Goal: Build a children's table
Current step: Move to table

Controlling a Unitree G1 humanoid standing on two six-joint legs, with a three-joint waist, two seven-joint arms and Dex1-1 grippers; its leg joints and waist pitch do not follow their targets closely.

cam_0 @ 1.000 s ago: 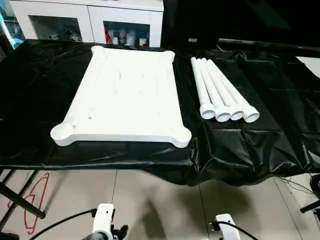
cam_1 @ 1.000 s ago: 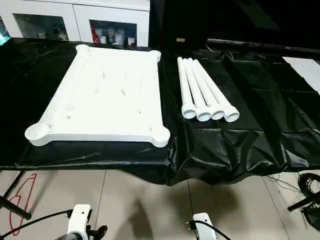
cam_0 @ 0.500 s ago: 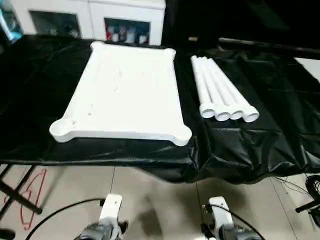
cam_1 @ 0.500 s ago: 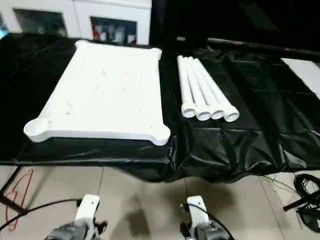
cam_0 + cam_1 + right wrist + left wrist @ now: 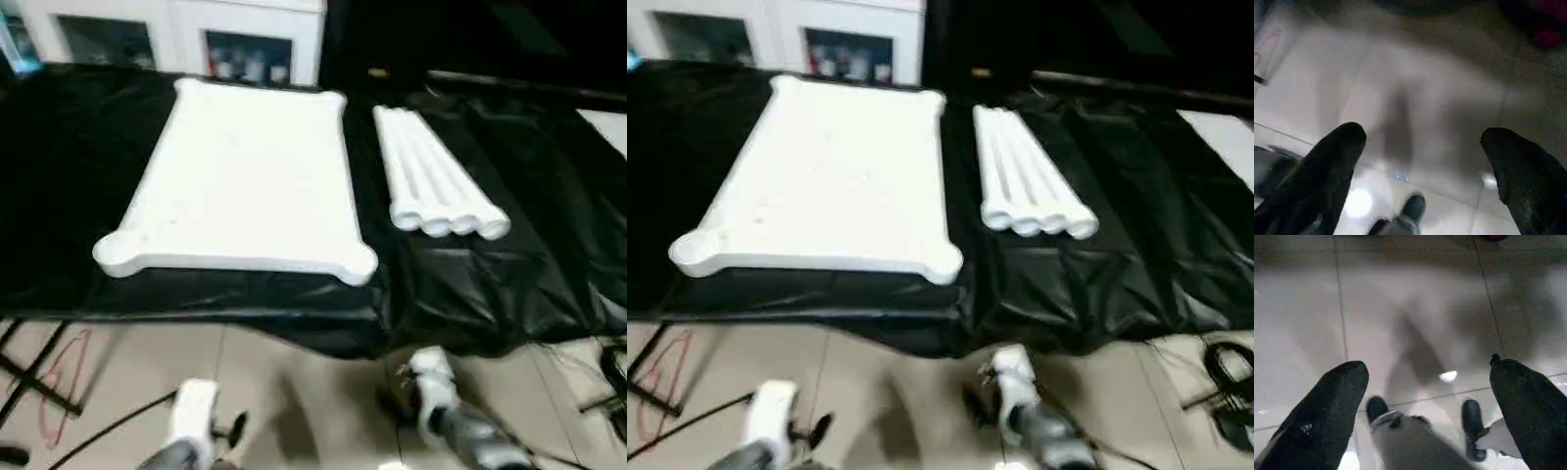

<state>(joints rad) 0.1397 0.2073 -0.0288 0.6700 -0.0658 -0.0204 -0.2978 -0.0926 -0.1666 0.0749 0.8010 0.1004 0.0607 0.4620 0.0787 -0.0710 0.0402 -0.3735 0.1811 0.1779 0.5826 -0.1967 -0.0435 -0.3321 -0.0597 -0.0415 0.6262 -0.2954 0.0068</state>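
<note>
No writing or label can be read on anything. The white tabletop (image 5: pixel 240 176) lies flat on the black-covered table (image 5: pixel 529 264), its long axis running from the near edge toward the far edge where the white glass-door cabinet (image 5: pixel 245 39) stands, a round corner socket (image 5: pixel 116 253) at the near left corner; just beside it toward the table's right the four white tubular legs (image 5: pixel 431 181) lie side by side, touching, parallel to it, open ends toward the near edge. Over the tiled floor (image 5: pixel 1400 308) short of the table, the left pincer (image 5: pixel 1430 406) and the right pincer (image 5: pixel 1422 171) both stand wide and hold nothing.

Left claw (image 5: pixel 1425 382), right claw (image 5: pixel 1422 152) wide apart, empty.
</note>
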